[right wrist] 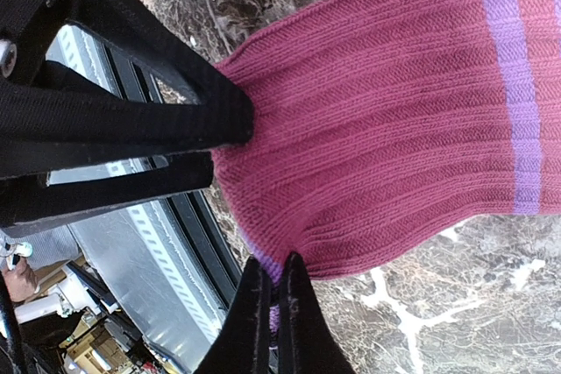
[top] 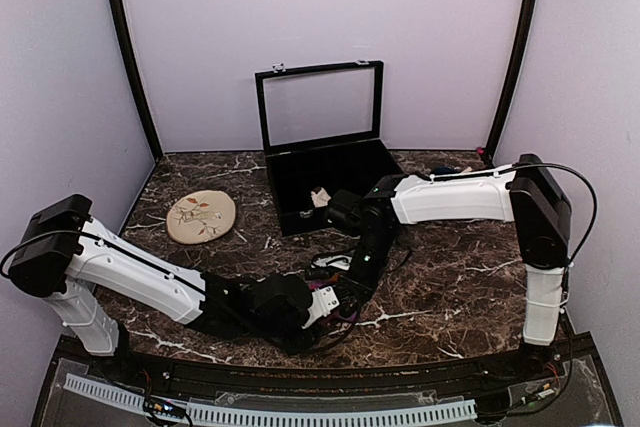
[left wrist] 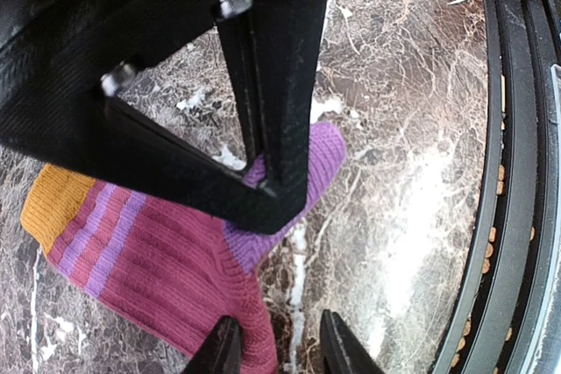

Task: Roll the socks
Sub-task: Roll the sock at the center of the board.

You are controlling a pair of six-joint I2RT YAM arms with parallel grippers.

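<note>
The magenta-purple striped sock [left wrist: 166,260] lies flat on the marble table near the front edge, orange cuff [left wrist: 54,203] at one end and purple toe [left wrist: 323,153] at the other. My right gripper [right wrist: 272,299] is shut on a purple bit of the sock [right wrist: 394,120] at its edge. In the left wrist view it appears as black fingers [left wrist: 263,120] meeting on the fabric. My left gripper [left wrist: 280,352] stands open, one finger over the sock's edge, the other over bare marble. From above, both grippers meet over the sock [top: 326,293]. The cream sock is not clearly seen.
A black box [top: 330,182] with its glass lid raised stands at the back centre, a small pale thing [top: 318,197] inside it. A round beige floral disc [top: 202,217] lies at the left. The table's black front rail [left wrist: 517,172] runs close by the sock.
</note>
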